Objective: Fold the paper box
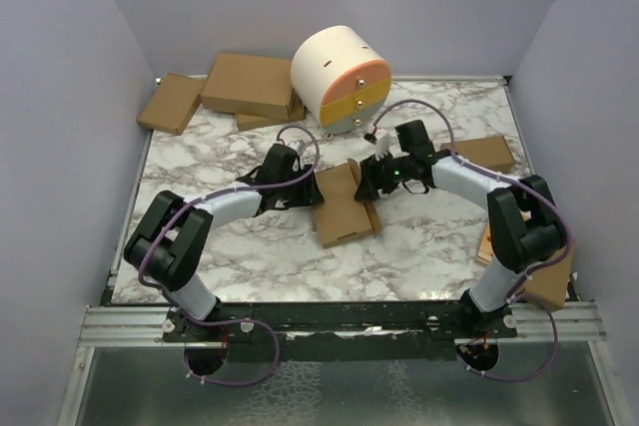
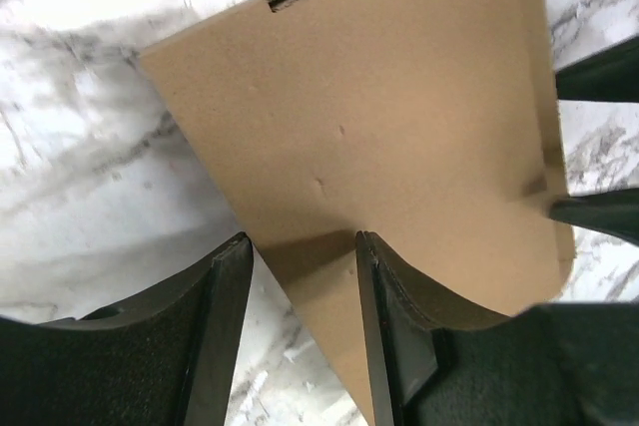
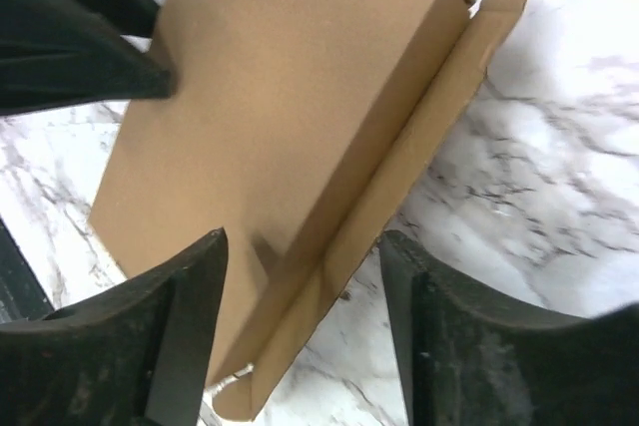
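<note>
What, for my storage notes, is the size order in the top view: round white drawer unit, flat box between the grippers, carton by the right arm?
1. Drawer unit, though it stands taller, so nearer the camera.
2. Flat box.
3. Carton, clearly smallest.

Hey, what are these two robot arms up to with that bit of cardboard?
Both arms are working on a flat brown cardboard mailer box lying mid-table on the white marble tabletop. The left gripper and the right gripper meet over it from either side, jaws open, neither clamping it. The box looks mostly folded flat, with one long side flap sticking out along its edge, seemingly not yet tucked in.
</note>
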### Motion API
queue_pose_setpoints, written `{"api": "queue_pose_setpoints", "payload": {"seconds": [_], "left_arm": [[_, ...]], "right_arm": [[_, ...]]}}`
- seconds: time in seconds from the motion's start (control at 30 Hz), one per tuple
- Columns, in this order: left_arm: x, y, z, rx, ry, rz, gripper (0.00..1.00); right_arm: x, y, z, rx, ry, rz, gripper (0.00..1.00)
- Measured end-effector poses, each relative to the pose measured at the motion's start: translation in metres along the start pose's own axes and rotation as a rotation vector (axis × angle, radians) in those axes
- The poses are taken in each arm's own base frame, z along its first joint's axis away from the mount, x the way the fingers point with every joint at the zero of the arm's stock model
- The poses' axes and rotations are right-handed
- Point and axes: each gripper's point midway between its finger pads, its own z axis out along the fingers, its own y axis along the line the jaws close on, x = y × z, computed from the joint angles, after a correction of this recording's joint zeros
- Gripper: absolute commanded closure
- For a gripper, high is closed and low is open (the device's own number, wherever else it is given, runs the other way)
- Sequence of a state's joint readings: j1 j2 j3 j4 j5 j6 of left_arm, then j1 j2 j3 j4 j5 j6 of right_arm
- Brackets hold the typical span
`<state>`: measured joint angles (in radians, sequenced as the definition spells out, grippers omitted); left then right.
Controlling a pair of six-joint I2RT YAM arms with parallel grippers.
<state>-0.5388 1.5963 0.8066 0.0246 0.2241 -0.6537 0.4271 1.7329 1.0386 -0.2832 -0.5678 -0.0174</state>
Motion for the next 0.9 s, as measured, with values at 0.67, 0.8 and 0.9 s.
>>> {"api": "queue_pose_setpoints", "payload": {"seconds": [0.67, 0.8, 0.9], "left_arm": [[-0.072, 0.000, 0.040, -0.007, 0.004, 0.165, 0.48], [-0.076, -0.007, 0.053, 0.031, 0.026, 0.181, 0.48], [-0.079, -0.013, 0.063, 0.067, 0.045, 0.188, 0.48]], "right_arm": [[0.006, -0.054, -0.039, 0.005, -0.048, -0.027, 0.88], [0.019, -0.040, -0.028, -0.033, 0.007, -0.035, 0.88], [0.020, -0.022, -0.019, -0.073, 0.026, -0.077, 0.87]]}}
